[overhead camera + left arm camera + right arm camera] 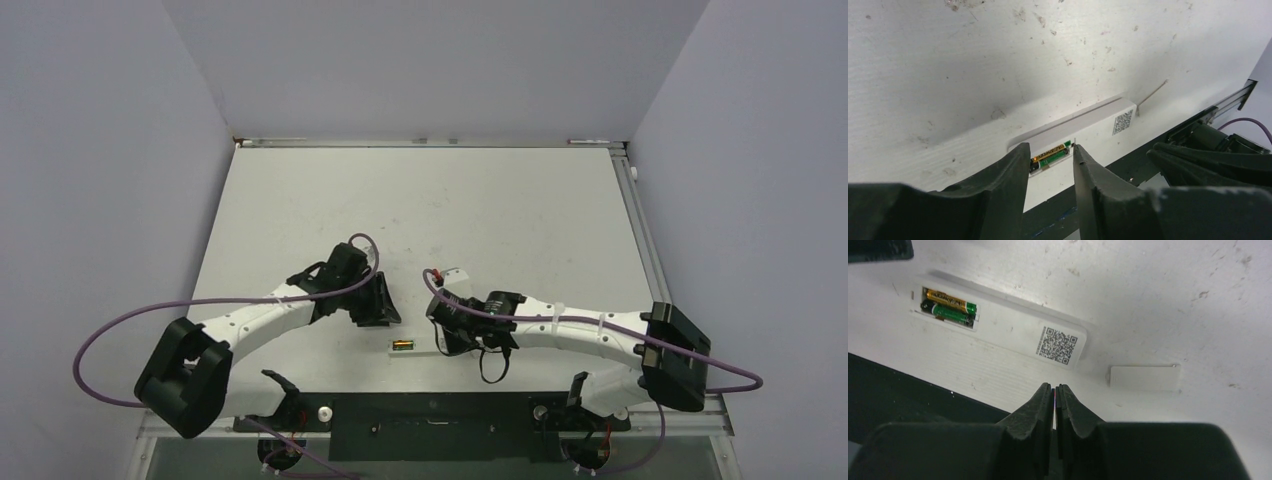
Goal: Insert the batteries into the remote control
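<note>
The white remote control [1013,329] lies face down near the table's front edge, its recess uncovered. Both batteries [948,306] lie side by side in that recess, one gold, one dark green; from above they show as a small gold spot [402,346]. My left gripper [1050,147] is open just above the recess end of the remote control [1098,125], its fingers framing the batteries [1050,156], holding nothing. My right gripper [1054,386] is shut and empty, a little short of the remote's QR-code end. From above the left gripper [385,312] and right gripper [443,335] flank the batteries.
A small white battery cover [1144,377] lies loose on the table beside the remote's QR-code end. The dark front rail [1088,200] runs along the table edge just in front of the remote. The right gripper's dark fingers [1208,162] show at the right of the left wrist view.
</note>
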